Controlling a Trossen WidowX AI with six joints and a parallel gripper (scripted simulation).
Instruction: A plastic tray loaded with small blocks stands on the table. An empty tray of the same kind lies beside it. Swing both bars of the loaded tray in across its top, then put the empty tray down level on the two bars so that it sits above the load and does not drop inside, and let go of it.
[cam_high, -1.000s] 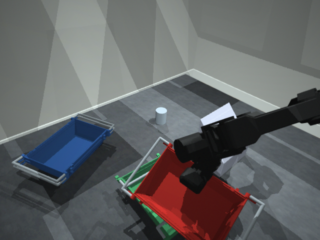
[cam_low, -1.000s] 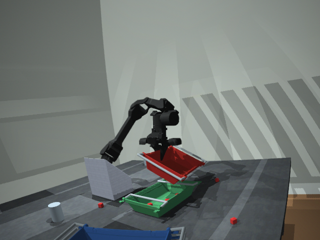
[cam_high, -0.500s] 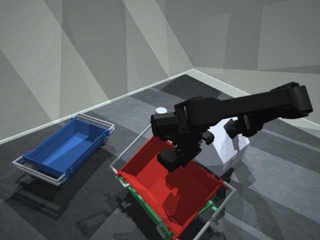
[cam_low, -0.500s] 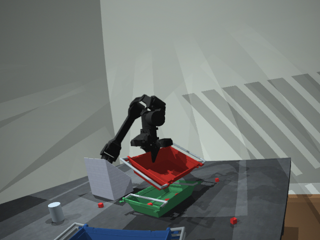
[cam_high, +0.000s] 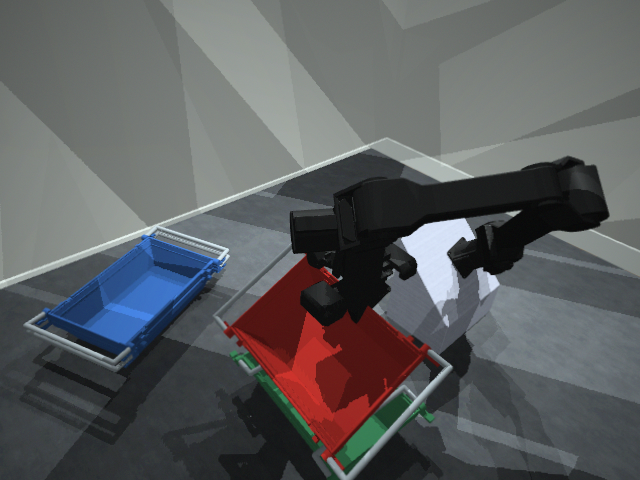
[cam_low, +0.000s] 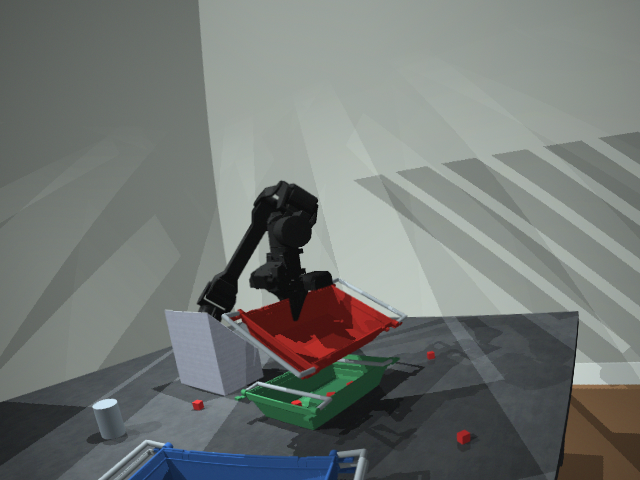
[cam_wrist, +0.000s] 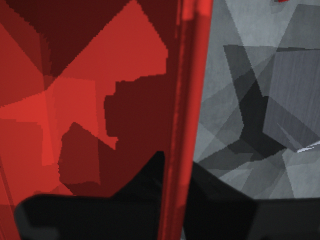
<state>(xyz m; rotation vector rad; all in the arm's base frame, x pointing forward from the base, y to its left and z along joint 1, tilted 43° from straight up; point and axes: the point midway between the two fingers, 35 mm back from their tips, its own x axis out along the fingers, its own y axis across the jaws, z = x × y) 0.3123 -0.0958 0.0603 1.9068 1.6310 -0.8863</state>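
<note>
The empty red tray (cam_high: 281, 315) (cam_low: 320, 310) hangs tilted above the green tray (cam_high: 268, 387) (cam_low: 279, 413), its far side from the fingers lower. My gripper (cam_high: 356, 314) (cam_low: 295, 311) is shut on one long rim of the red tray; that rim (cam_wrist: 192, 100) runs between the fingertips in the wrist view. The red tray's wire bars stand out over its ends. The green tray stands on the table with several red blocks (cam_low: 330, 394) inside. Its near bar (cam_low: 289, 390) and far bar (cam_low: 374, 362) lie in across its top. In the top view the red tray hides much of it.
A blue tray (cam_high: 170, 258) (cam_low: 248, 465) with its bars out stands to the side. A pale angular block (cam_high: 434, 322) (cam_low: 196, 351) stands near the arm's base. A grey cylinder (cam_low: 110, 421) and loose red blocks (cam_low: 197, 405) (cam_low: 431, 354) (cam_low: 463, 437) are on the table.
</note>
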